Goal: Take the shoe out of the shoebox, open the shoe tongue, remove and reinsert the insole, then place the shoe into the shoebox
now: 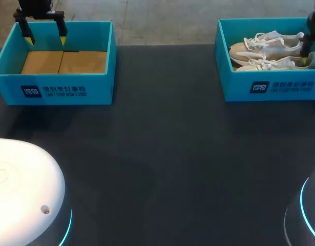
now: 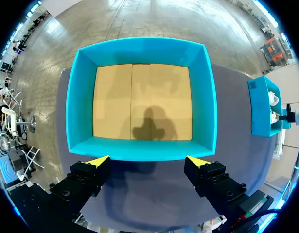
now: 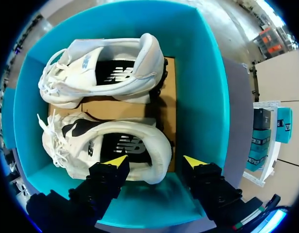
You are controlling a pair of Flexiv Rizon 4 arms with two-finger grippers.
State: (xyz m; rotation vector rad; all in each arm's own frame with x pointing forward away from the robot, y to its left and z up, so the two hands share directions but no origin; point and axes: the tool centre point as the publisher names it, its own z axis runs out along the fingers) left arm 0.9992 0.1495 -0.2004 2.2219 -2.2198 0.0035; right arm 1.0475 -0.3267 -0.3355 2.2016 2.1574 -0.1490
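R fingers [image 3: 117, 161] wide open, nothing held, over heel of nearer shoe [image 3: 108, 145] in shoebox [image 3: 207, 111].

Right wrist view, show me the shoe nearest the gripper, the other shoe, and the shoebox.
nearer shoe [image 3: 161, 141], right wrist view, on its white heel collar.
farther shoe [image 3: 150, 53], right wrist view, on its white heel.
shoebox [image 3: 205, 102], right wrist view, on the teal wall beside the heels.
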